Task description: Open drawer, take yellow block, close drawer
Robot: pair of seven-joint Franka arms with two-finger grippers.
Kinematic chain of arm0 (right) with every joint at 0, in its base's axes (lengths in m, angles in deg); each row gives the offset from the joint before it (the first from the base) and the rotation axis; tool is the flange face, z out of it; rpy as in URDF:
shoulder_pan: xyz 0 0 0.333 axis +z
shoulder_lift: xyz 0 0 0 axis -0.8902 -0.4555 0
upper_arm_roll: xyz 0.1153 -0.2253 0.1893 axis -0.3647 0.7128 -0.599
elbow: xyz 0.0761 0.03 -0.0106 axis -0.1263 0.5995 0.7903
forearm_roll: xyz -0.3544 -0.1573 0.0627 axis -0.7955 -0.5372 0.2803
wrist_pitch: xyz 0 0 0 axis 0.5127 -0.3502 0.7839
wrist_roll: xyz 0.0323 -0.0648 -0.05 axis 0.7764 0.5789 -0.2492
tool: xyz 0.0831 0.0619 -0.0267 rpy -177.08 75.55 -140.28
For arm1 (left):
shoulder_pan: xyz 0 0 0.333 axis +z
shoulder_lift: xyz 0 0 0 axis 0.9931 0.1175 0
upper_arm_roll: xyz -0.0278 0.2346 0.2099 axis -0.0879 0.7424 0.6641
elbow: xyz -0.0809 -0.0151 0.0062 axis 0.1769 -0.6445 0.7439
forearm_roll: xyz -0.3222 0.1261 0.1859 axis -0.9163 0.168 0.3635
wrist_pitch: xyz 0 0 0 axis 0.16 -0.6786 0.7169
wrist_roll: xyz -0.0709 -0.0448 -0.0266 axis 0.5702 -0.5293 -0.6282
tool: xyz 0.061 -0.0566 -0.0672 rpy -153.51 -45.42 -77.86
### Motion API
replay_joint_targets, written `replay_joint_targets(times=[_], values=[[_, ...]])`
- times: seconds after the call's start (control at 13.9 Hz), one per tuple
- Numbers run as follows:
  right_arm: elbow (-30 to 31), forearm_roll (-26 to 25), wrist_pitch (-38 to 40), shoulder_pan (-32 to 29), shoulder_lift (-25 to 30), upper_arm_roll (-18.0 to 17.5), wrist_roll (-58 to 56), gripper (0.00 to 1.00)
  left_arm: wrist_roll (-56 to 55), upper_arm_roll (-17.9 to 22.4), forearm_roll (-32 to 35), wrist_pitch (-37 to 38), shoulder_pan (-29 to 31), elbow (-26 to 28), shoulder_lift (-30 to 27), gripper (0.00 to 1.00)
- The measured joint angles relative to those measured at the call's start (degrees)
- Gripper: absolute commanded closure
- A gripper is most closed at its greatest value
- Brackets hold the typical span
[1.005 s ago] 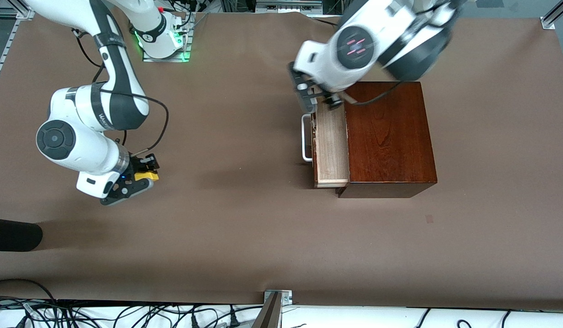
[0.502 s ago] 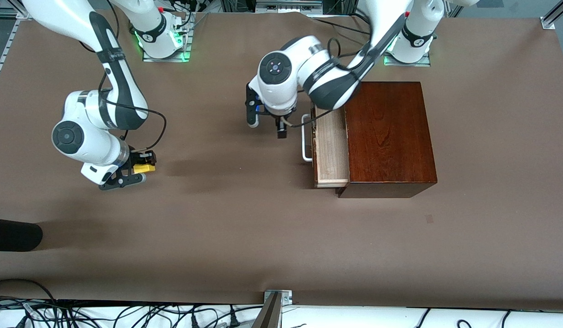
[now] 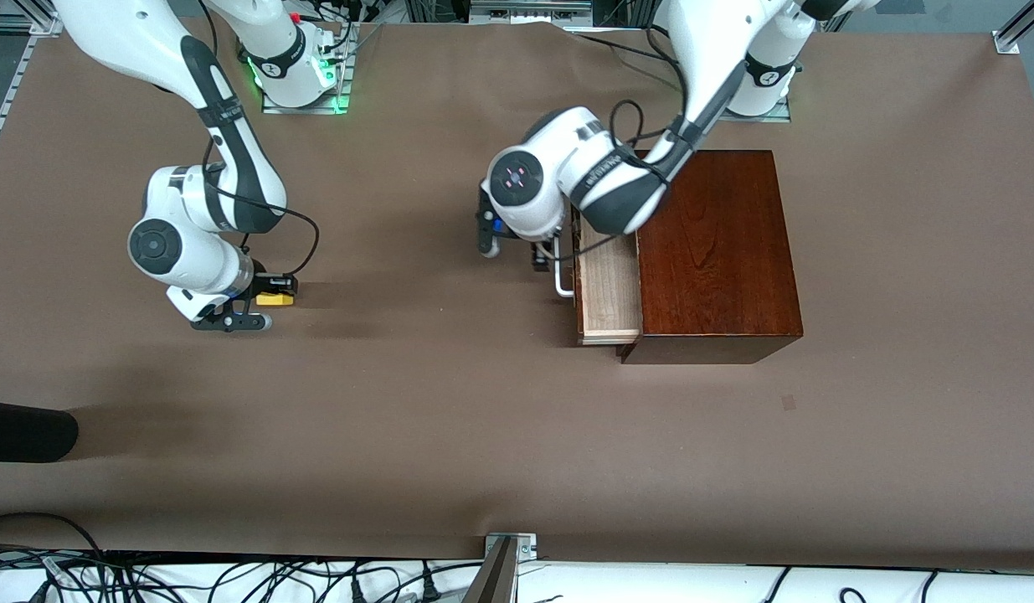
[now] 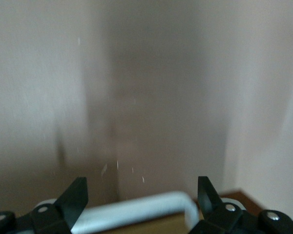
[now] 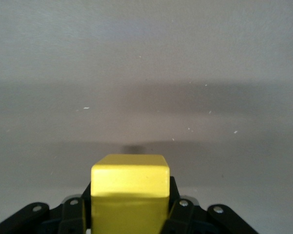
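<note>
We noted the drawer standing part-open from the reddish-brown box, its pale interior showing no contents, while the yellow block was pinched in the right tool low over the bare desk toward the right arm's end, well apart from the box. The left tool, fingers spread, hung just in front of the white handle; we judged closing would go best with a square, steady push on the handle's middle. We could read no labels or writing.
</note>
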Motion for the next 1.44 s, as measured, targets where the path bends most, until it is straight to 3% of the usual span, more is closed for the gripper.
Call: replay_joint_targets(times=[0.14,0.22,0.29,0.36,0.65,1.08,1.44], values=[[2.9,0.0,-4.9,0.0,-1.0,-0.1,0.4,1.0,0.9,-0.4,0.3,2.9,1.4,-0.2,0.0,0.0],[3.3,0.0,-5.3,0.0,-0.7,-0.1,0.5,0.85,1.3,-0.1,1.0,4.5,1.9,-0.2,0.0,0.0],[3.4,0.0,-5.4,0.0,-0.6,-0.2,0.5,0.27,1.4,-0.2,2.3,6.2,2.2,-0.3,0.0,0.0],[3.4,0.0,-5.4,0.0,-0.6,-0.2,0.5,0.0,1.4,0.0,4.8,8.1,2.2,-0.3,0.0,0.0],[2.3,0.0,-2.9,0.0,1.7,-0.2,0.4,0.0,1.4,1.0,7.5,11.5,2.9,-0.3,0.0,0.0],[-9.0,0.0,20.5,0.0,16.2,-0.3,-1.7,0.0,1.4,0.4,7.3,10.8,4.6,-1.7,-1.2,0.0],[-22.7,-0.1,37.9,-4.9,20.8,-5.3,-5.0,0.0,1.5,0.8,7.4,11.8,9.8,-3.9,-11.5,0.0]])
